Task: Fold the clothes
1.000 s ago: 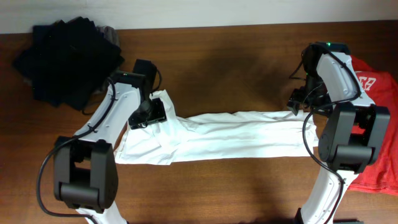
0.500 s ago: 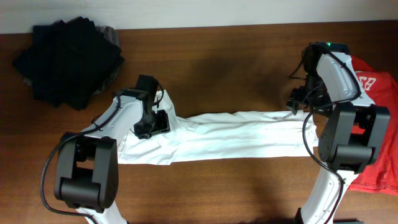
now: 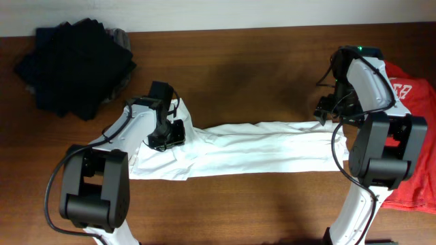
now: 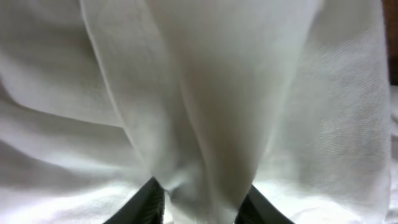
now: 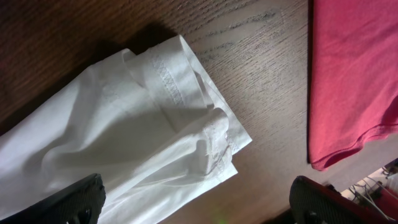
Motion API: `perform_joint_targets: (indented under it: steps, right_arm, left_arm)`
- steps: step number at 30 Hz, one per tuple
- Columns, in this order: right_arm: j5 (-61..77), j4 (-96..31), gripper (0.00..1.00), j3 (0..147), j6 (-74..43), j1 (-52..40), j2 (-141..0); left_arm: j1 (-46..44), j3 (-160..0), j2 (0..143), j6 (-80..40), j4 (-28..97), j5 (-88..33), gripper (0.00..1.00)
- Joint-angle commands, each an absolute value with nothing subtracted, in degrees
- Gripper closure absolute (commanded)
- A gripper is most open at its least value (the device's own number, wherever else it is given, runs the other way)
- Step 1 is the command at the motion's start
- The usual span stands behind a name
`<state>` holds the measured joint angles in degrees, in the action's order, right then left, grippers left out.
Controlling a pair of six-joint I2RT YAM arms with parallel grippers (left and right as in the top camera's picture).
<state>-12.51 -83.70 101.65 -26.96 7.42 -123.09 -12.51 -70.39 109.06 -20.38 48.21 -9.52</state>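
Overhead view. The white T-shirt (image 3: 259, 146) lies at the centre of the wooden table (image 3: 238, 68). It is drawn out into a long, narrow, creased band running from 9 o'clock to 3 o'clock between the two arms. Its 9 o'clock end is broader and bunched.

Left gripper (image 3: 165, 135): positioned directly on the bunched 9 o'clock end of the shirt. The left wrist view is filled with white cloth. The two dark fingers (image 4: 148, 200) stand close together at 6 o'clock, with a raised ridge of shirt fabric between them, not yet pinched. Condition: narrow, closing on the T-shirt, not yet holding it.

Right gripper (image 3: 325, 112): positioned at the 3 o'clock end of the band, just above its upper edge. In the right wrist view its fingertips (image 5: 68, 202) sit at 7 and 5 o'clock, far apart. Only the shirt end and bare wood lie between them. Condition: wide, holding nothing.

In that view the stitched hem (image 5: 165, 74) of the shirt end is folded over itself in layers, reaching from 9 o'clock to centre.

Other items: a pile of dark garments (image 3: 75, 64) at 10 o'clock, well apart from the shirt. A red T-shirt (image 3: 422, 116) lies at the 3 o'clock edge, partly under the right arm and near the shirt end without touching it.
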Motion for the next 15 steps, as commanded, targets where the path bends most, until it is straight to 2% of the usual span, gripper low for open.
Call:
perform_joint_targets:
  steps: [1,5,15]
  right_arm:
    - [-9.8,-83.7,0.02,101.5,-27.2,7.1,-122.5]
    - [-9.4,-83.5,0.02,101.5,-27.5,7.1,-121.4]
    - [-6.6,-83.9,0.02,101.4,-27.4,6.7,-119.3]
  left_arm:
    - [-12.5,-71.1,109.3,-19.8,49.7,-6.1,0.73]
    - [-12.4,-72.0,108.0,-19.9,51.7,-2.8,0.89]
    - [-12.5,-72.5,99.5,-20.1,53.3,-2.1,0.9]
